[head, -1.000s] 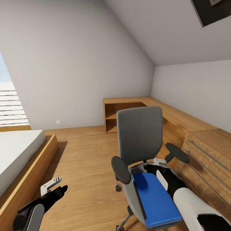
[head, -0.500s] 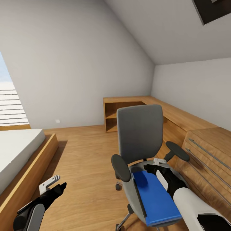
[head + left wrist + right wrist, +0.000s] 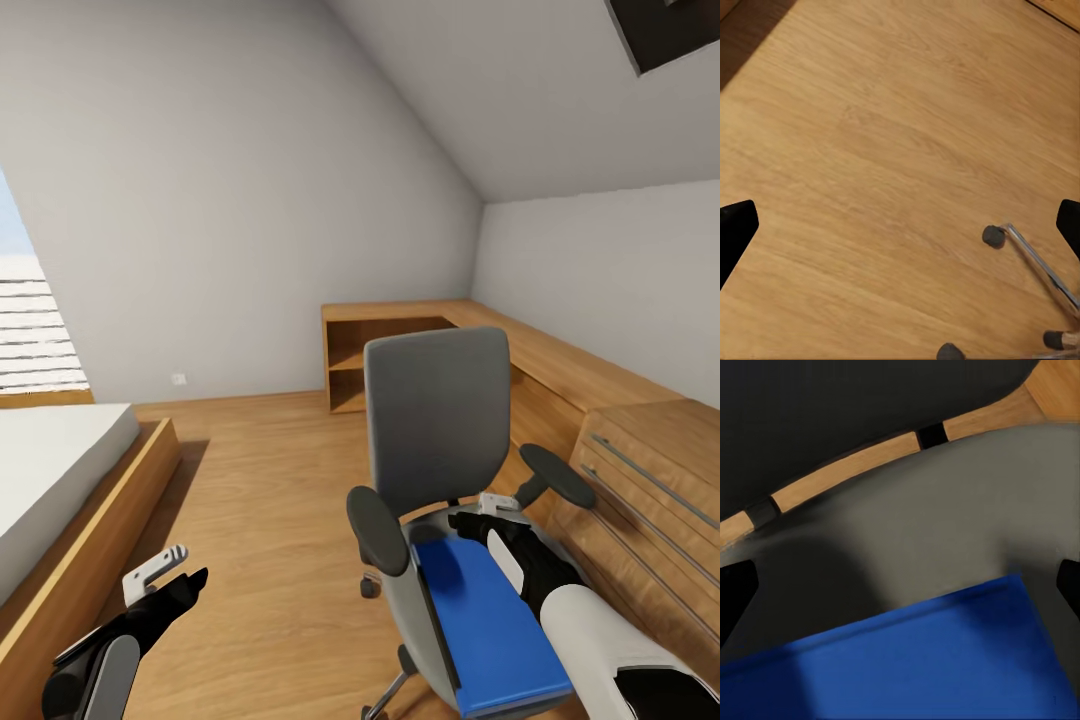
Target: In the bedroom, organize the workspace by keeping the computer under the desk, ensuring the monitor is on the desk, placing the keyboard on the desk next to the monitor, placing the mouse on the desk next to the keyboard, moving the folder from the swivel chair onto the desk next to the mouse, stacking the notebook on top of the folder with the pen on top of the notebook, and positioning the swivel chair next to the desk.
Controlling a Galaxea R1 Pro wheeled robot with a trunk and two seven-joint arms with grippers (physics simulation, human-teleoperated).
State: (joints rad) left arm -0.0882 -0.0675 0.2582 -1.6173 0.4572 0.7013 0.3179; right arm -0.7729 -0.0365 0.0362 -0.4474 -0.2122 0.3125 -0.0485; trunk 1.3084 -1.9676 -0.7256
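Observation:
The swivel chair (image 3: 435,420) stands in front of me with its grey back upright and its black armrests to either side. The bright-blue folder (image 3: 490,620) lies flat on its grey seat (image 3: 945,525). My right gripper (image 3: 482,515) hovers open just above the folder's far end, near the chair back. In the right wrist view the folder (image 3: 915,667) lies between the wide-apart fingers of that gripper (image 3: 900,592). My left gripper (image 3: 170,582) hangs open over the plank floor, left of the chair. Below the left gripper (image 3: 900,229), the left wrist view shows a chrome spoke with a castor (image 3: 994,236).
Light wooden low cabinets (image 3: 620,460) run along the right wall, close to the chair's right armrest. An open shelf unit (image 3: 370,350) stands at the far corner. A bed (image 3: 60,470) in a wooden frame lies at the left. Bare floor (image 3: 270,470) lies between the bed and the chair.
The left gripper has stayed at about the same height. The view has drifted slightly; the chair, the folder and the right gripper keep their places relative to each other.

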